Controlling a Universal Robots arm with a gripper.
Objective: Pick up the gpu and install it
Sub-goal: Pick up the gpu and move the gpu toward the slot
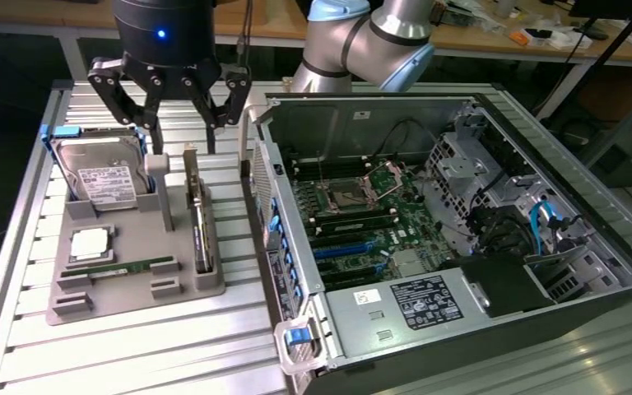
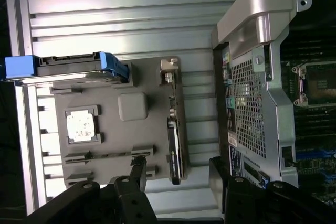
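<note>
The gpu is a thin black card with a silver end bracket. It stands on its long edge in a slot at the exterior view's right side of the grey holder tray. My gripper hangs open well above the card, one finger on each side of it and nothing between them. From the wrist, the gpu runs straight toward the gap of the gripper, whose black fingers flank the card's end. The open computer case lies to the exterior view's right, its motherboard slots exposed.
On the same tray sit a silver hard drive with a blue clip, a CPU and a green RAM stick. The case wall stands close beside the gpu. Everything rests on a ribbed aluminium table.
</note>
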